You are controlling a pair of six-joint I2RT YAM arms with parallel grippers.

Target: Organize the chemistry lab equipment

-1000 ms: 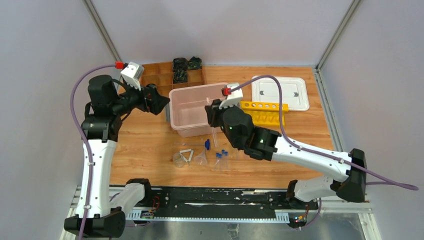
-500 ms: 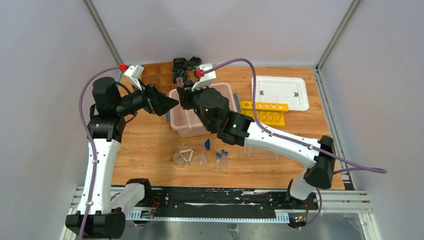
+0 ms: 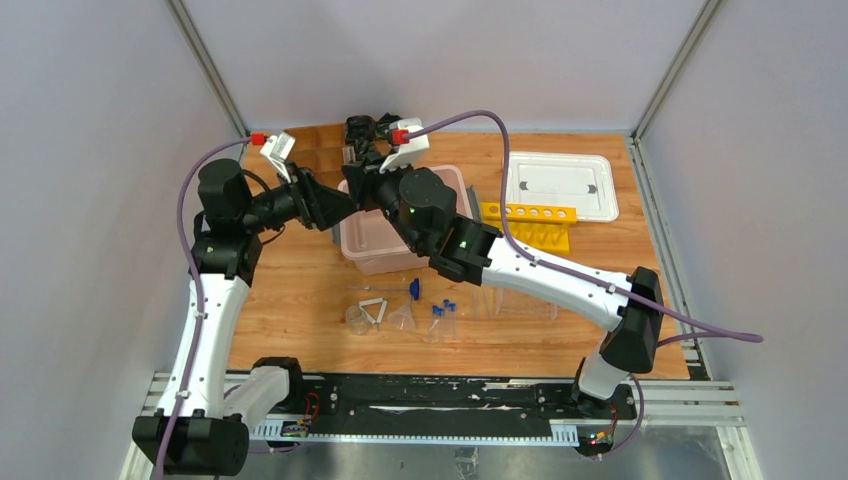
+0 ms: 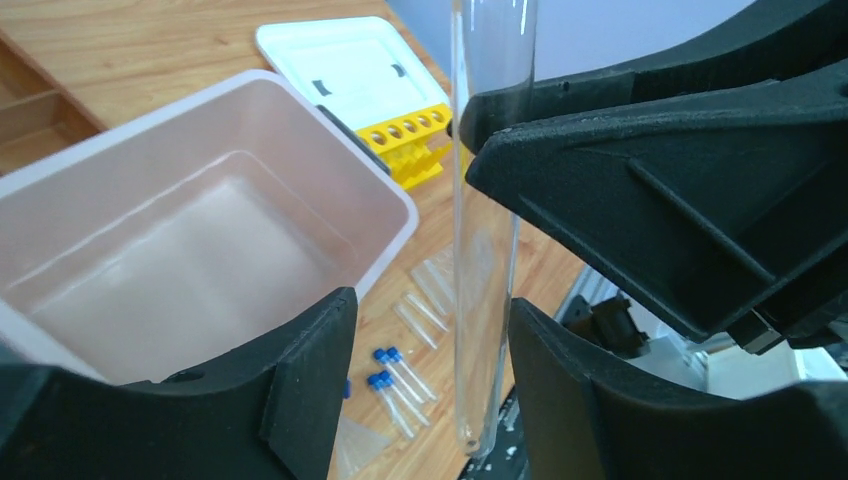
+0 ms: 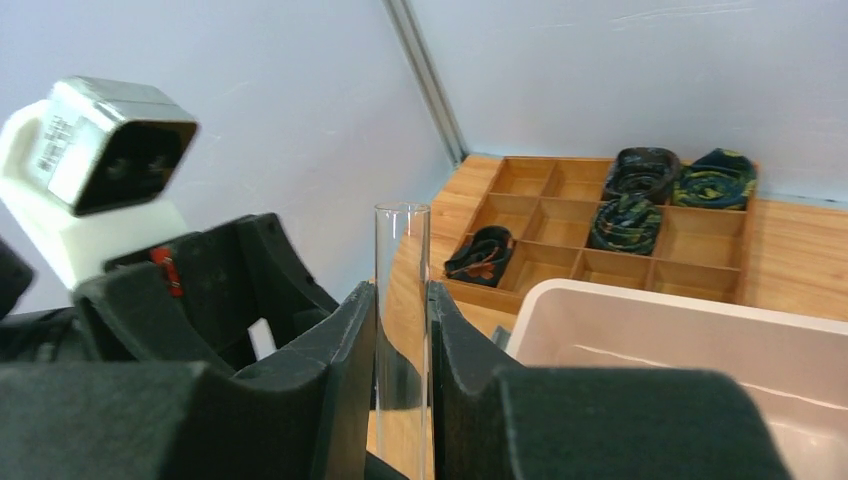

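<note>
My right gripper (image 5: 402, 400) is shut on a clear uncapped tube (image 5: 402, 290) and holds it upright above the pink bin's left rim. My left gripper (image 4: 430, 400) is open, and the same tube (image 4: 485, 250) stands between its fingers, close to the right finger (image 4: 580, 390). The two grippers meet in the top view, left (image 3: 335, 205) and right (image 3: 358, 190). On the table lie the small beaker (image 3: 357, 319), wire triangle (image 3: 375, 309), funnel (image 3: 402, 318), blue-tipped rod (image 3: 412, 288), blue-capped tubes (image 3: 443, 314) and clear tray (image 3: 518, 303). The yellow rack (image 3: 528, 222) stands behind them.
The pink bin (image 3: 372, 250) sits mid-table, partly under my right arm, and looks empty in the left wrist view (image 4: 200, 250). Its white lid (image 3: 557, 186) lies at the back right. The brown compartment box (image 3: 318, 150) with dark items is at the back left.
My right arm has swung from mid-table up and left with the tube, bringing it between my left gripper's fingers. My left gripper has moved right towards it.
</note>
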